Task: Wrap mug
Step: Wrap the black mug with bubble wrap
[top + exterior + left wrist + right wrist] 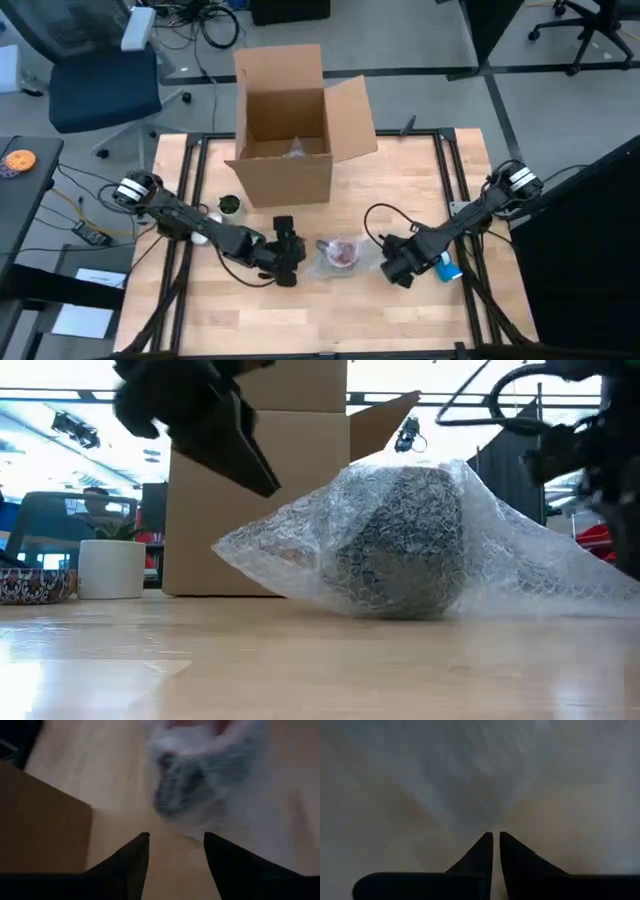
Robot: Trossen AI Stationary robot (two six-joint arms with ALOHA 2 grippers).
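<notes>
The mug (343, 252) stands on the table in front of the box, under a sheet of clear bubble wrap (300, 545) that drapes over it and spreads onto the wood. It shows reddish from above and as a dark shape in the low view (405, 540). My left gripper (175, 836) is open just left of the bundle and a little above the table (298, 258), touching nothing. My right gripper (496, 836) sits shut at the bundle's right side (397, 264), its tips at the wrap's edge. My right gripper points steeply down at the wrap's right edge (490, 805) from the table's right. Its fingertips stand almost together. I cannot tell whether a layer of wrap lies between them or whether they touch it at all.
An open cardboard box (290, 125) stands at the far middle. A small white pot with a plant (112, 565) sits left of it. A blue object (449, 268) lies beside the right arm. Bare wood lies along the near edge.
</notes>
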